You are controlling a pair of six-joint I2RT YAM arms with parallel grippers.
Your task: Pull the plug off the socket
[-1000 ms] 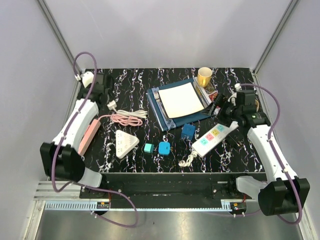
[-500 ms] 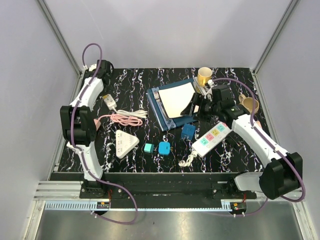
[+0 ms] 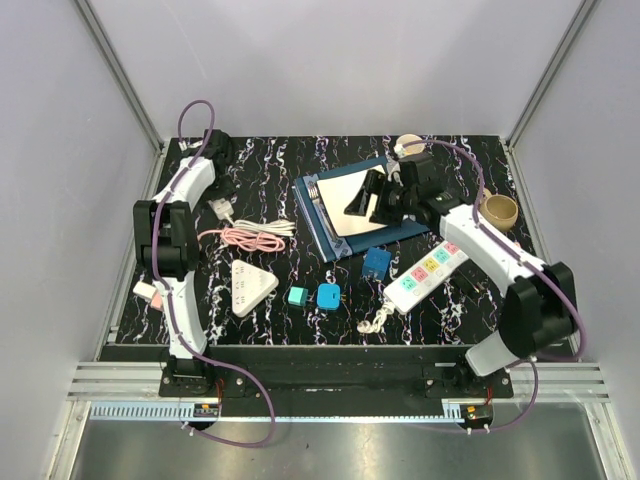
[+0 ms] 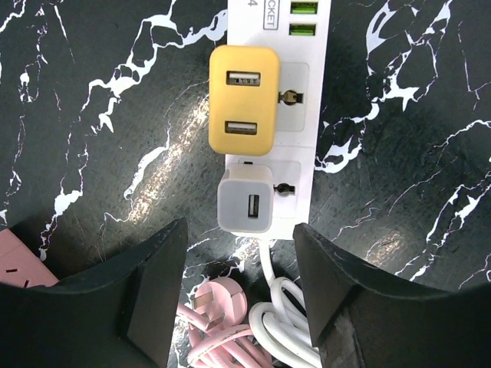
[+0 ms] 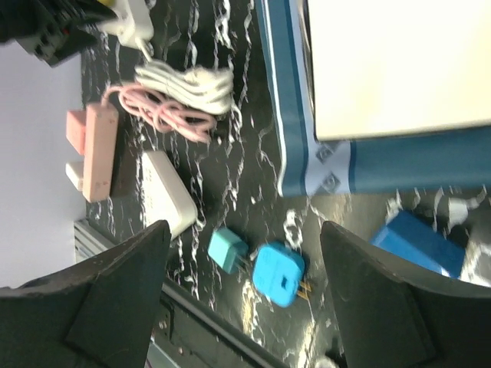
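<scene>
White plug (image 4: 247, 203), seated at the power strip's (image 4: 313, 115) cord end, is framed between the open jaws of the left gripper (image 4: 239, 230).

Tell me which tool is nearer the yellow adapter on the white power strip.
Left. The left tool hovers open over the white power strip, the yellow adapter just ahead of it. The right tool is far across the table, above the white plate.
</scene>
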